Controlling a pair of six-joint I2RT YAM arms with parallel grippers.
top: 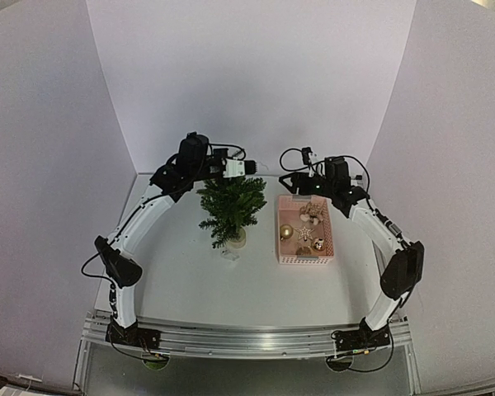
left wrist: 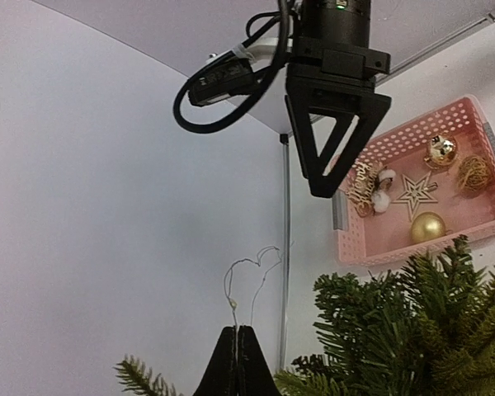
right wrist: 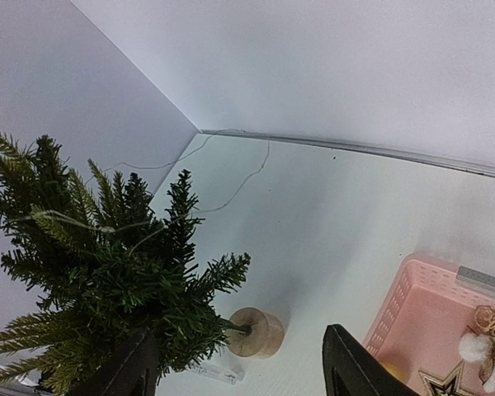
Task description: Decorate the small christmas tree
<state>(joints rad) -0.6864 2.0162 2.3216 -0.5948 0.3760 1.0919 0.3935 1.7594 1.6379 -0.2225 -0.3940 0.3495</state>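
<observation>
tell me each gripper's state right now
left gripper: closed on the thin wire
right gripper: open, holding nothing

Edges crop the small christmas tree (left wrist: 412, 330) in both wrist views and the pink basket (right wrist: 400, 309) in the right one. Only the tips of the left gripper (left wrist: 238, 334) show, jaws pinching a thin wire (left wrist: 252, 272) too fine to see from above, where the basket's gold ball and star can be made out.
</observation>
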